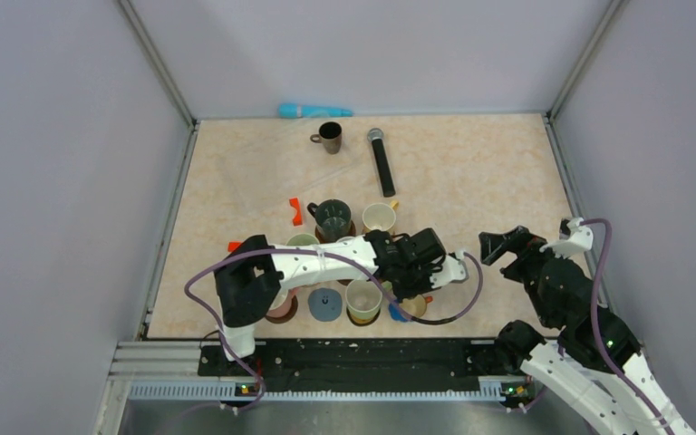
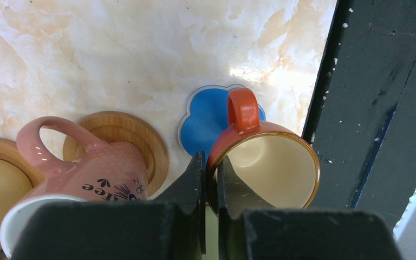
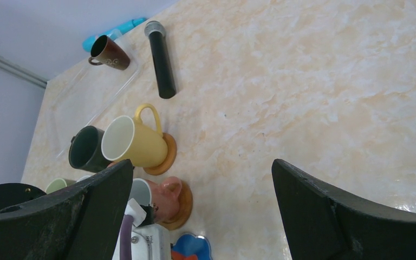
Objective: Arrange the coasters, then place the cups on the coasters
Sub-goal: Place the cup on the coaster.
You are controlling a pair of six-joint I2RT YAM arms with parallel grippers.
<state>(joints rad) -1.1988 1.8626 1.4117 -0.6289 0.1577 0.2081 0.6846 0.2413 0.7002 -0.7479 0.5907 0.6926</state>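
- Tabletop (image 1: 471, 172), top view: grey-blue coaster (image 1: 325, 304) in near row; brown cup (image 1: 331, 137) apart at far edge.
- Left wrist: left claw (image 2: 208, 162) pinched on orange cup (image 2: 271, 162) rim, cup tilted over blue scalloped coaster (image 2: 203, 127).
- Right wrist: right claw (image 3: 201, 165) wide, gripping nothing.

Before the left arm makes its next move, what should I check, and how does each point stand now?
1. The left gripper is shut on the rim of the orange cup: ok.
2. The orange cup sits flat on the blue scalloped coaster: cannot tell; the cup hides most of it.
3. Room for the jaws to open beside the pink cup: cannot tell; it stands very close to one finger.
4. The right gripper is open, empty and away from the cups: ok.
5. Every cup is on a coaster: not ok; the brown cup stands alone at the far edge, and the grey-blue coaster is bare.
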